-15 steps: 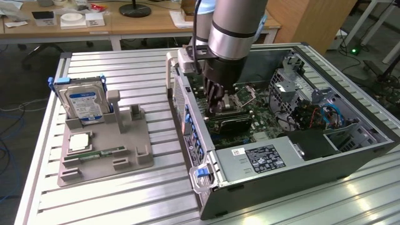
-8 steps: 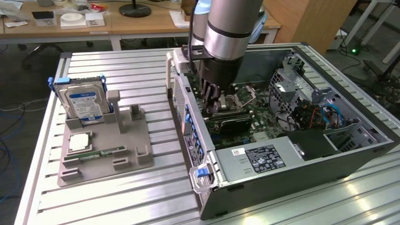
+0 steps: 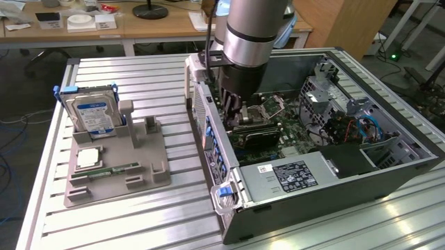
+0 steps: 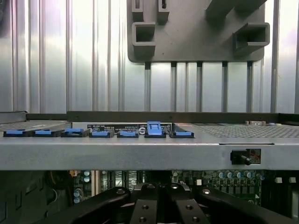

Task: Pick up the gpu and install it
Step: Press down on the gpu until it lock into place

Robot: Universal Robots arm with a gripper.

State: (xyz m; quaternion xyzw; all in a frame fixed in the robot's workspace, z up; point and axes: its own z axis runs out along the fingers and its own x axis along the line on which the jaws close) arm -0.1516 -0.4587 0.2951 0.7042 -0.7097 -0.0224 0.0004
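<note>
I have the arm reaching down into the open computer case, which lies on its side on the ribbed metal counter. The end effector sits low over the motherboard, close to the case's rear wall, its fingers drawn fully together. I can't make out the gpu for certain; the arm hides the slot area, so whether the card is pinched between them I cannot tell. From the wrist view I see the row of blue clips along the case edge. On the exterior view's left, the grey holder tray carries a hard drive upright and a memory stick lying flat.
</note>
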